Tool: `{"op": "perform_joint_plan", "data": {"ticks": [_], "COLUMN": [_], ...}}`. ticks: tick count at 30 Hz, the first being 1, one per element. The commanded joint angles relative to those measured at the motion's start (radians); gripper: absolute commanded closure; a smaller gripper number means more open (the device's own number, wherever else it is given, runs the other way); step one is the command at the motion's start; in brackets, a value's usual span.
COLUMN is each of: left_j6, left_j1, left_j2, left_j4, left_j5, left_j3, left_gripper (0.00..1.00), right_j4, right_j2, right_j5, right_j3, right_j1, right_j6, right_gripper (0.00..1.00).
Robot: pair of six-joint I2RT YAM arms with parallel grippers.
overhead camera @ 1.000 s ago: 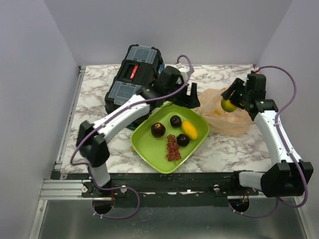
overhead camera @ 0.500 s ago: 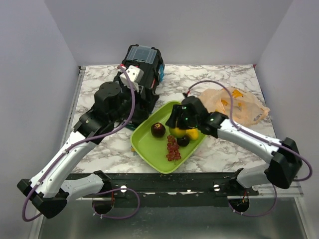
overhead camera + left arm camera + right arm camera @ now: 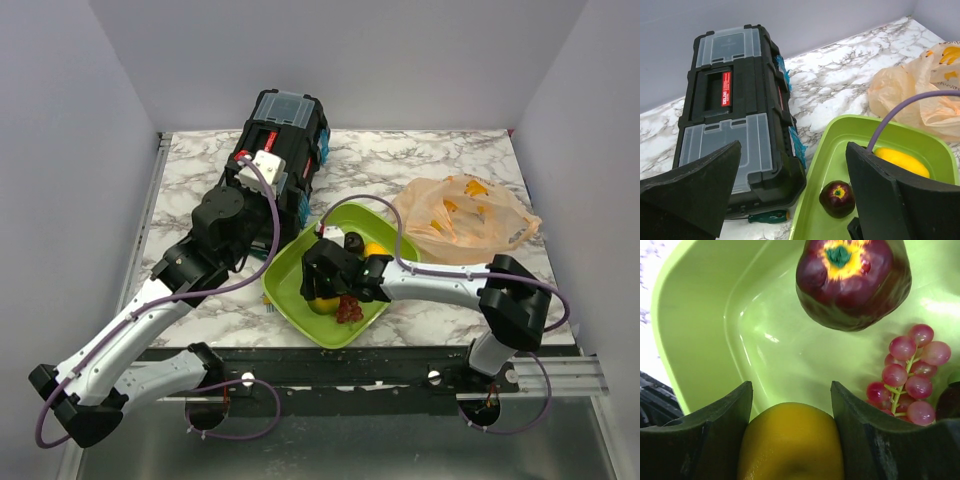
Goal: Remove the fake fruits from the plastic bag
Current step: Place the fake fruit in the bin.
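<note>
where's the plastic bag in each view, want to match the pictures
Top external: the plastic bag lies right of centre, just beyond the green tray.
Left wrist: the bag is at the upper right, past the tray's far rim.
Right wrist: not in it.
Shared landmark: the green tray, which also fills the right wrist view.

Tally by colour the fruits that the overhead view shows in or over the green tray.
Maroon: 1, the round fruit.
Yellow: 2, the oval fruit and the held fruit in the right gripper.
Red: 1, the grape bunch.
Total: 4; the gripper hides part of the green tray.
</note>
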Motion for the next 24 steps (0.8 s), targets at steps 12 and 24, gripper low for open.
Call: {"op": "perform_joint_plan", "data": {"ticks": [12, 24], "left_j6": [0.026, 0.026], "left_j1": [-0.011, -0.011], "left_j2": [0.041, 0.042], "left_j4": [0.047, 0.046], "left_j5": [-0.036, -0.042], "left_j3": [-0.01, -0.012], "left_gripper": [0.15, 0.14], "right_j4": [0.034, -0.099], "right_j2": [0.099, -0.048], "right_j5": [0.144, 0.262], "right_j3": [-0.057, 0.013], "right_j1": [0.064, 0.065], "right_j6": [0.019, 0.004], "right_gripper": [0.33, 0.12]}}
